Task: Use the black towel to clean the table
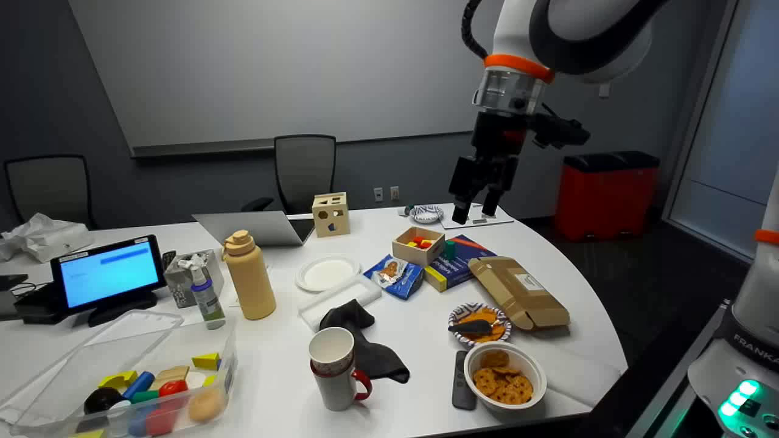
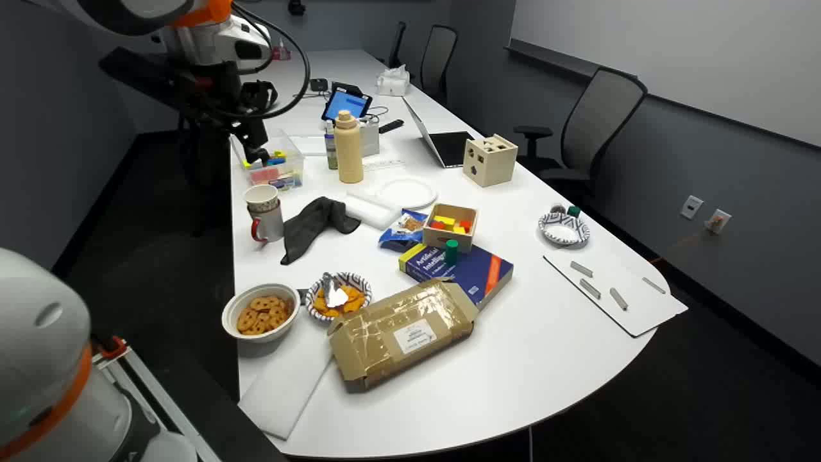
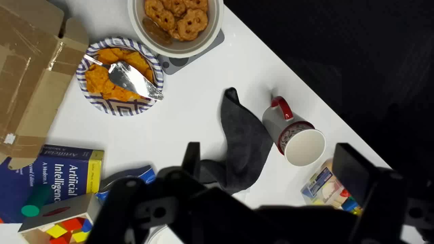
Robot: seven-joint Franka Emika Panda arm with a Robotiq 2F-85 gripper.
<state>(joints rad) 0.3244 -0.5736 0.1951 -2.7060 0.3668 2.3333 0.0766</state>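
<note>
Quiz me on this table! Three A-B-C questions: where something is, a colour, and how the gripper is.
1. Where is the black towel?
A) On the laptop
B) On the table, beside the mug
C) In the clear box

2. What colour is the mug's handle?
A) Red
B) Green
C) Blue

3. How is the gripper?
A) Shut, empty
B) Holding the mug
C) Open, empty

1 B: both exterior views show that.
2 A: it shows red in the wrist view.
3 C: jaws apart, nothing between them, in an exterior view.
</note>
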